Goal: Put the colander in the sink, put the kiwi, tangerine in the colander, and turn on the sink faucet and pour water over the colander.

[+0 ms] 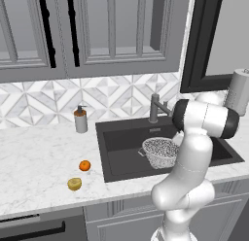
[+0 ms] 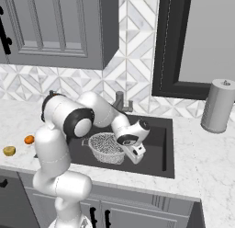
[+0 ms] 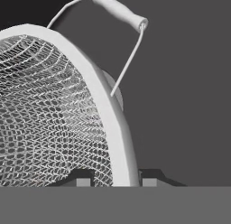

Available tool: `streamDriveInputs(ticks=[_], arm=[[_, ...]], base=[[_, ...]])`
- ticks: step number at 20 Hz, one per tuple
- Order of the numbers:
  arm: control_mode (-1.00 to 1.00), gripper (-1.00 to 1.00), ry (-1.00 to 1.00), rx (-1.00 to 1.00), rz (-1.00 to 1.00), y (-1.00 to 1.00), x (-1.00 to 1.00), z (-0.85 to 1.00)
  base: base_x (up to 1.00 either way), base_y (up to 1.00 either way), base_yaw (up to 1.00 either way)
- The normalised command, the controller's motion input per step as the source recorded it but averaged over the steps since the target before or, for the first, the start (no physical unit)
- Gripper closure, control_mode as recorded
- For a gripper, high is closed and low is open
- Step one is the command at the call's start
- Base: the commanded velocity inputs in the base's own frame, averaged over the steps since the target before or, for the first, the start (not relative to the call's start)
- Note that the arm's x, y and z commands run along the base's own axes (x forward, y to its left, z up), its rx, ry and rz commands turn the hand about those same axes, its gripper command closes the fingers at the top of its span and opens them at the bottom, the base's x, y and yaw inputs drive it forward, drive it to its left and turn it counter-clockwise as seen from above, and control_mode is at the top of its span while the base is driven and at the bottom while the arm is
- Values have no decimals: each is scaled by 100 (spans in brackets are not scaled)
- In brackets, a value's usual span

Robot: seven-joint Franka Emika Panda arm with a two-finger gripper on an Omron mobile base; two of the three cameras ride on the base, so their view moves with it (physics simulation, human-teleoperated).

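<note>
Clearly the colander (image 3: 54, 110) is the thing in hand: its thick white rim runs straight down between the two fingertips (image 3: 82, 182) in the hand view, so the claw (image 2: 134, 151) is clamped shut on that rim, mesh to one side and bare basin to the other. It hangs or rests low inside the sink (image 1: 116, 152); whether its base touches the floor of the basin I cannot tell. As a judgement, it should be light and stiff, all thin perforated metal, with a hard smooth rim that could twist or slip in a narrow pinch because the bowl's bulk sits off to one side of the grip. The rim is a sound hold; the wire handle (image 3: 122, 13) just beyond the claw is thinner and would swing. Behind the claw at the basin's back edge stands the sink faucet (image 1: 155, 109). Well away from the claw, on the counter (image 1: 44, 157) past the sink's left side, the tangerine (image 1: 84, 165) and kiwi (image 1: 74, 183) lie near each other. Both look small, round and firm enough for a gentle pinch across the middle, though apt to roll.
</note>
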Motion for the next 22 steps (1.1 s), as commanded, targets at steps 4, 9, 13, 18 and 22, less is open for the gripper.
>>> streamDriveInputs(ticks=[4,9,13,18,22], arm=[[-100,100,-1,0,0,0,13,-12],[-100,100,0,-4,0,0,8,-17],[-100,100,0,-4,0,0,3,-17],[-100,100,0,-5,0,0,4,-17],[-100,-100,-1,0,0,3,-9,4]], base=[[0,0,0],[0,0,0],[0,0,0],[0,0,0],[0,0,0]])
